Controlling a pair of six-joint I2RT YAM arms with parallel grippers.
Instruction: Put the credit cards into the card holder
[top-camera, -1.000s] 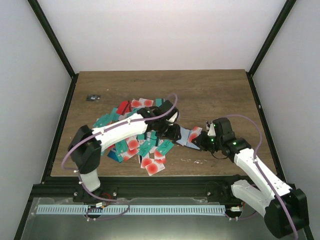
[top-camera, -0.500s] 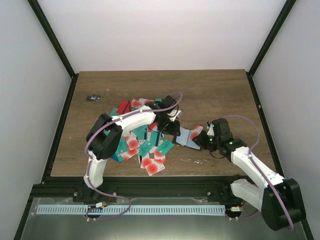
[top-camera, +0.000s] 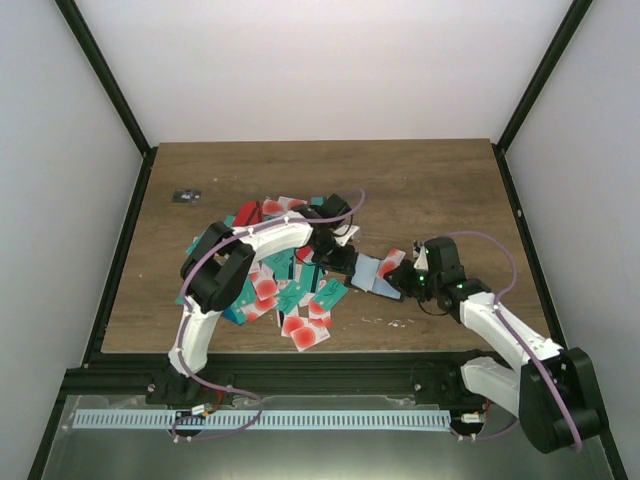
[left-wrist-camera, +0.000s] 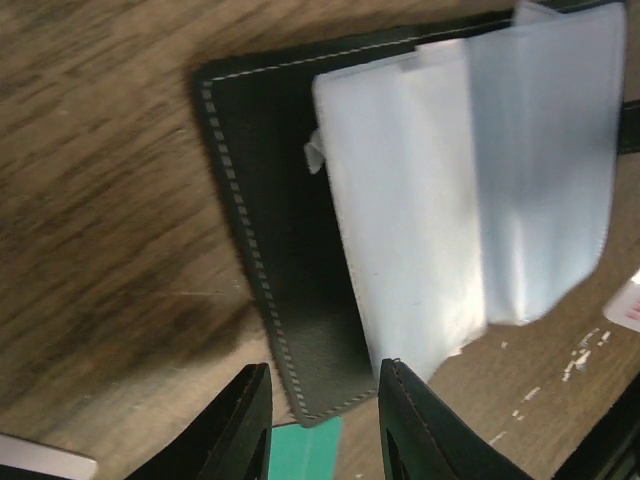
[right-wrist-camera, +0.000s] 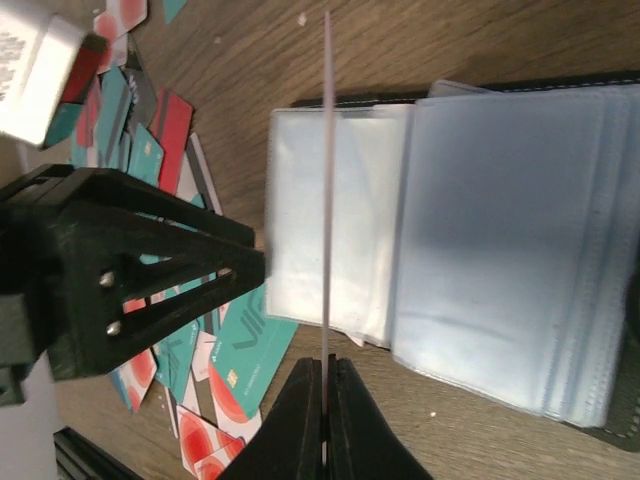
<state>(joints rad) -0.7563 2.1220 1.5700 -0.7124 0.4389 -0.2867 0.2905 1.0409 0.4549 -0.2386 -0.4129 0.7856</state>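
Over the card holder (top-camera: 368, 272), three o'clock of the credit cards (top-camera: 303, 330), my right pincer (right-wrist-camera: 325, 365) is pinching one card (right-wrist-camera: 326, 200) edge-on, my left pincer (left-wrist-camera: 322, 368) hovering narrowly parted; I am probably aiming it into a sleeve (right-wrist-camera: 340, 220) next.

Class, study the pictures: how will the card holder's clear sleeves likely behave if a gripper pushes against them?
The sleeves look thin and fan loosely from the black cover, so they would probably flop and bend rather than resist. Their glossy sheen suggests they may be slippery.
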